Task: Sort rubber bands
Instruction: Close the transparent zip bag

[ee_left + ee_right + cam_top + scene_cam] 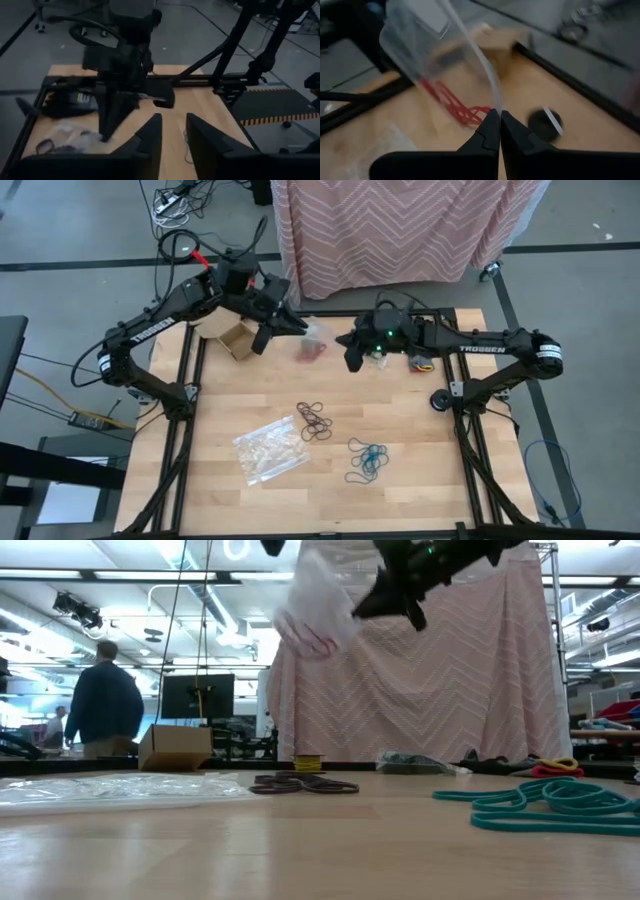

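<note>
Right hand (499, 131) is clamped shut on the edge of a clear bag (427, 47) containing red rubber bands (454, 104), held aloft above the desk (420, 460) at twelve o'clock. Left hand (173, 131) hovers beside the bag, fingers parted narrowly, gripping nothing. Black bands (314, 420) lie at desk centre; teal bands (367, 460) at five o'clock; a second bag (270, 448) at seven.

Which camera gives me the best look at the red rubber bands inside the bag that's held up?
The right wrist view: the red rubber bands lie in one end of the clear bag just beyond the shut right gripper pinching it. The high view shows only a small red patch; the low view a red trace at the bag's bottom; the left wrist view does not show them clearly.
</note>
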You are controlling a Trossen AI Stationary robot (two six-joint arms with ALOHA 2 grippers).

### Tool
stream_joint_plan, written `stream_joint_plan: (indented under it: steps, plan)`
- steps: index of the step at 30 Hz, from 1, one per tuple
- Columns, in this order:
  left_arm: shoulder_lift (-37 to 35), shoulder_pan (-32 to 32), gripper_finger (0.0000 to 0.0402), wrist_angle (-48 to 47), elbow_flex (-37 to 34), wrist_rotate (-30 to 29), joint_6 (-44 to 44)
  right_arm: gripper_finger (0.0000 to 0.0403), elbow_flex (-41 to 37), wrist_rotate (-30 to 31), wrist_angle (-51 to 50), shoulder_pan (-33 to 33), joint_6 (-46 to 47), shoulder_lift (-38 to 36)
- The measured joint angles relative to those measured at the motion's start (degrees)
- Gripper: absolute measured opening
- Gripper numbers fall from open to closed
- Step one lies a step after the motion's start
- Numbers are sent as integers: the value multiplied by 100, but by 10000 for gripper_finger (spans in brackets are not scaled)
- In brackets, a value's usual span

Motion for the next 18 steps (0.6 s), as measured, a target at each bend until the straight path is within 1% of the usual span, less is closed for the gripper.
stream_joint_plan:
  steps: [3,6,8,13,18]
  plan:
    - [-22,0,121,-120,-2,19,-22,0,1,-12,-296,-252,140,-1]
    - [-54,-17,135,-302,-2,101,-139,0,13,-46,-553,-537,170,-4]
    - [-71,-23,136,-472,-11,161,-163,0,-12,-213,-742,-767,303,-4]
    - [-108,-26,136,-782,-13,260,-165,0,-343,-908,-768,-1239,679,-9]
    - [-109,-26,137,-964,-18,260,-160,0,-903,-1020,-831,-1542,1203,-13]
